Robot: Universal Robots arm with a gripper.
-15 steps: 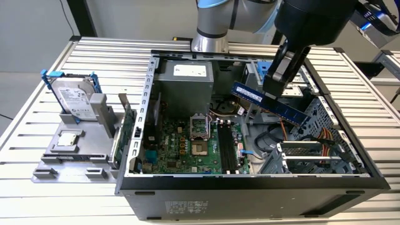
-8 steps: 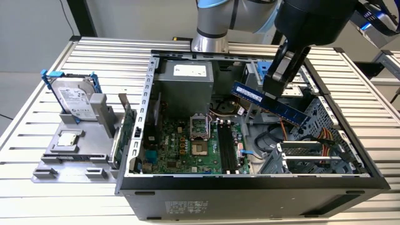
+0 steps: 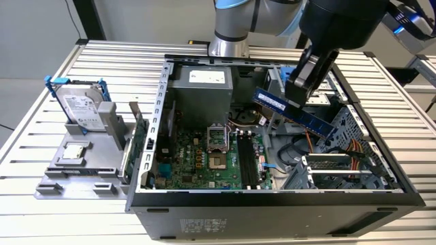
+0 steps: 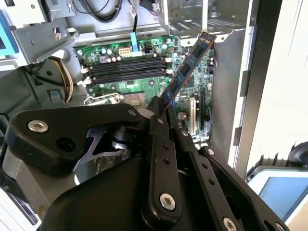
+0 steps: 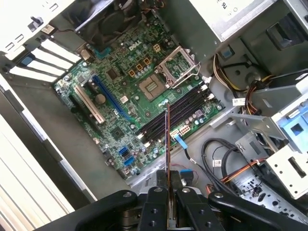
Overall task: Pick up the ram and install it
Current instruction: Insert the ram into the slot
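Ram [image 3: 271,101] gripped by tool [image 3: 297,99], midsection hidden

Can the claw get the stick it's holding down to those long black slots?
Probably yes. The claw grips the memory stick above the open case, and the black slots lie uncovered below it, with nothing seeming to lie across them.

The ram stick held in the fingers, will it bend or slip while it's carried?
Likely stiff: the ram juts straight from the fingers without sagging. Probably light, being a thin board. It might pivot, since the fingers clamp only a short stretch of its length.
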